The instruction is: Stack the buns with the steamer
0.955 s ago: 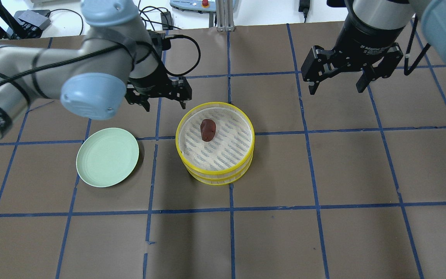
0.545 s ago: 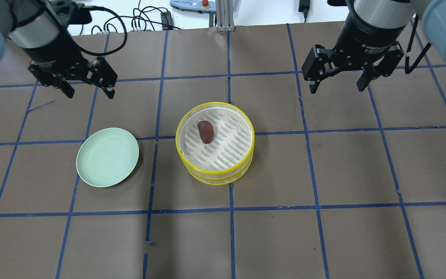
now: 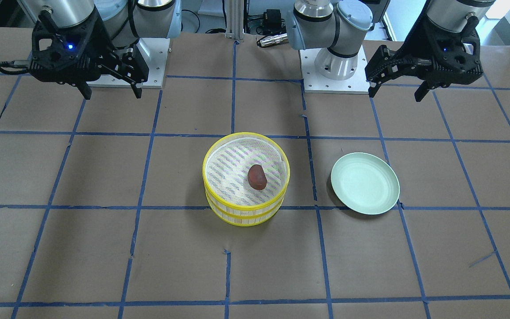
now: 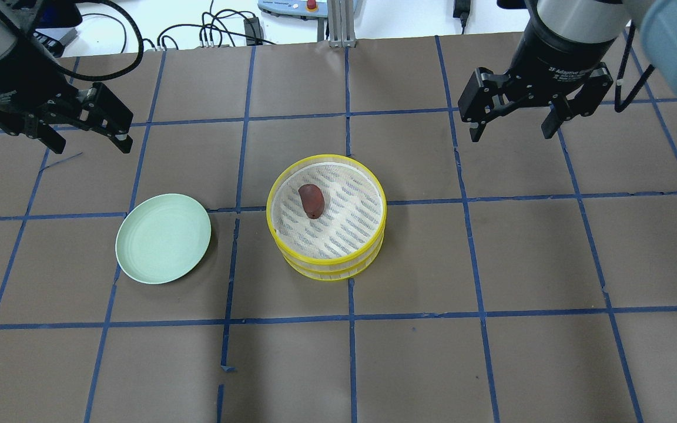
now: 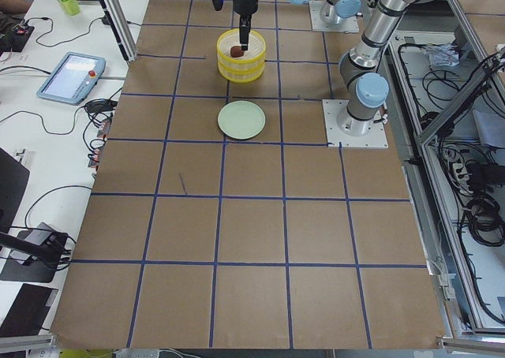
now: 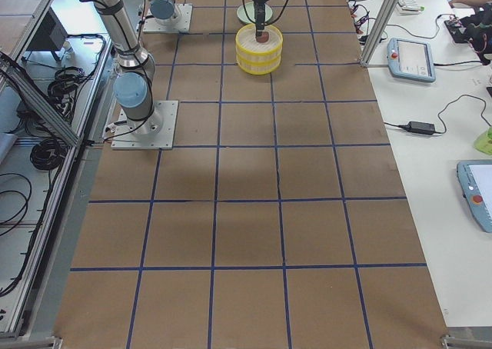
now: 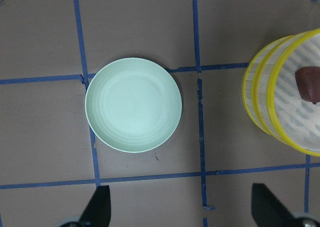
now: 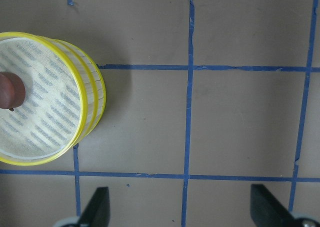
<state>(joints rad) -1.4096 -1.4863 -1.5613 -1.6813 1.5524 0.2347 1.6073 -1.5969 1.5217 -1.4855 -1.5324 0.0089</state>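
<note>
A dark reddish-brown bun [image 4: 311, 200] lies in the top tier of the yellow-rimmed steamer [image 4: 326, 267], which is two tiers stacked at the table's middle. It also shows in the front view [image 3: 256, 177] and the wrist views [image 7: 309, 84] [image 8: 10, 90]. The white bun is hidden or out of view. My left gripper [image 4: 83, 141] is open and empty, high above the table, back left of the green plate [image 4: 163, 238]. My right gripper [image 4: 512, 130] is open and empty, raised to the back right of the steamer.
The pale green plate [image 3: 365, 183] is bare, left of the steamer in the overhead view. Brown paper with blue tape lines covers the table. Cables, a tablet and a pendant lie beyond the table's far edge. The robot bases [image 3: 339, 66] stand at the rear.
My left arm has swung away from the steamer, up and to the far left. The reddish-brown bun has shifted slightly in the top tier. My right gripper has not moved.
</note>
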